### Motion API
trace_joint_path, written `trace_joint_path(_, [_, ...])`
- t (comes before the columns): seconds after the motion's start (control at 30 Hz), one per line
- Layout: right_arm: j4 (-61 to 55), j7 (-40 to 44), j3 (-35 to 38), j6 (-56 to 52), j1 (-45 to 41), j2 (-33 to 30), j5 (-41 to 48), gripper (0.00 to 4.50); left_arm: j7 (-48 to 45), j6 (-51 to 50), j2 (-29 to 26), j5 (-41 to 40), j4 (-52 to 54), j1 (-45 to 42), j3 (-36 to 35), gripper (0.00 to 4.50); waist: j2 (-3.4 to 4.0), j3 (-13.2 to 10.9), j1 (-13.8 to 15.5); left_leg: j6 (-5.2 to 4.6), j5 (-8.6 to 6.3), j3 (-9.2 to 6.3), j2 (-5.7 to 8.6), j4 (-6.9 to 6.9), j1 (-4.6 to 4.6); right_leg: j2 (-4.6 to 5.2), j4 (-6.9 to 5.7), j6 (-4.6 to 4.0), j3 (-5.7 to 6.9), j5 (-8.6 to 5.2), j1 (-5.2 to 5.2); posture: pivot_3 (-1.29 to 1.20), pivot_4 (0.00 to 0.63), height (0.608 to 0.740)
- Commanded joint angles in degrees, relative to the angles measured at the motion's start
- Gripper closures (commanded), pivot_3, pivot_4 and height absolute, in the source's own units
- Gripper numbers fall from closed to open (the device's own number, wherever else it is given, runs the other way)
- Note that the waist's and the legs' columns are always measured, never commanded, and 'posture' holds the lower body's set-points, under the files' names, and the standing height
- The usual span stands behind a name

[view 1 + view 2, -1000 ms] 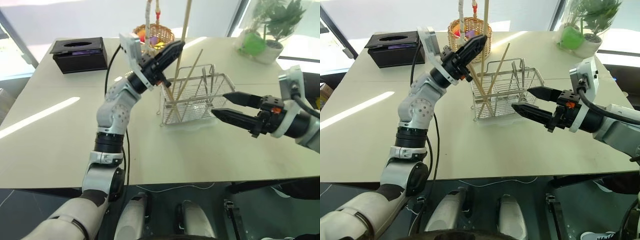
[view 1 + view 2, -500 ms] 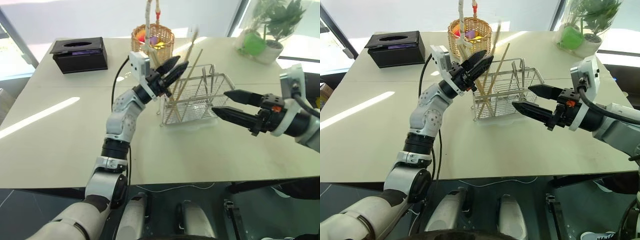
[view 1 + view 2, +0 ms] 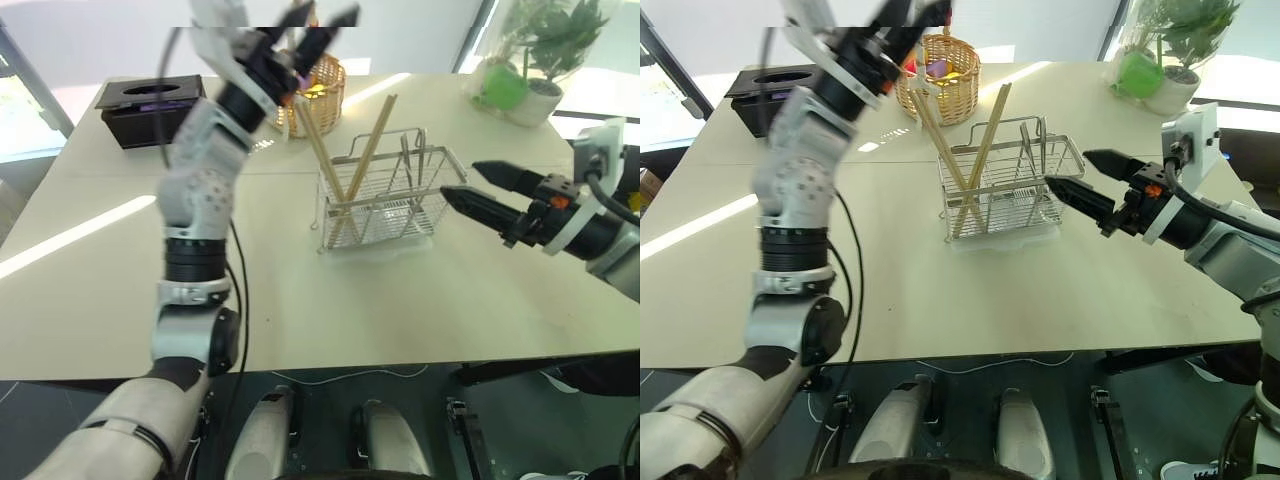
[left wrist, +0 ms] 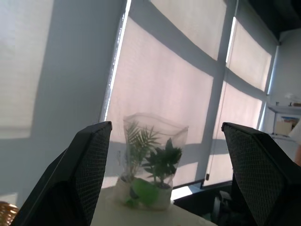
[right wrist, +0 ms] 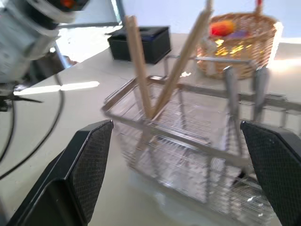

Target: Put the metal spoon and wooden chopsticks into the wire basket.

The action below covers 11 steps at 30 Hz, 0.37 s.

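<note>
1. Wire basket [image 3: 382,200]: stands near the middle of the table [image 3: 300,290], toward its far edge.
2. Wooden chopsticks [image 3: 348,170]: two sticks crossed inside the basket's left end, leaning upright, tips above the rim.
3. Metal spoon [image 3: 407,165]: upright in the basket's right part.
4. Left gripper [image 3: 312,22]: raised over the far edge, fingers spread, empty.
5. Right gripper [image 3: 478,186]: level, just right of the basket, fingers spread, empty.

The left arm reaches high, its left gripper [image 3: 318,18] raised with fingers spread wide and empty. The right arm stretches level, its right gripper [image 3: 482,188] gaping, holding nothing.
</note>
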State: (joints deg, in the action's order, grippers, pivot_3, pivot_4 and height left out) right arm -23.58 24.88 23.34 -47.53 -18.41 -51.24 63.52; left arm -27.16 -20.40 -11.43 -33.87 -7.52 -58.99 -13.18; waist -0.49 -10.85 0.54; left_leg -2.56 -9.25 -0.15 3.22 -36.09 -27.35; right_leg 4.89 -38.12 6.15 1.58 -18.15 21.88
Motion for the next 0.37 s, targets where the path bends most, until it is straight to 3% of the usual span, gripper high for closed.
trace_joint_path(0.03, [0.7,-0.3,0.6,4.1,-0.4,1.8,-4.8,0.0,2.8,-3.8,-4.3,-0.6,4.7,1.7,-2.4,0.55,0.01,0.0,0.1,0.01,0.02,-0.01,0.0,0.0,0.01,-0.04,-0.03,0.0,0.0,0.0,0.0,0.0,0.15,0.74])
trace_joint_path(0.17, [2.2,-1.3,-0.4,7.5,-0.4,5.0,-10.4,0.0,5.8,-7.4,-9.1,-0.2,9.2,7.9,-4.2,0.55,0.01,0.0,0.4,0.03,0.03,-0.02,0.0,-0.04,0.04,-0.05,-0.04,0.0,0.0,0.0,-0.07,0.0,0.15,0.74])
trace_joint_path(0.37, [3.1,-2.0,-1.5,11.2,-0.6,9.1,-16.1,0.0,10.8,-7.0,-11.1,2.8,14.9,15.7,-4.8,0.55,0.0,0.0,0.5,0.07,0.02,-0.04,0.01,-0.05,0.04,-0.03,-0.03,0.01,-0.01,0.03,-0.06,0.0,0.15,0.74])
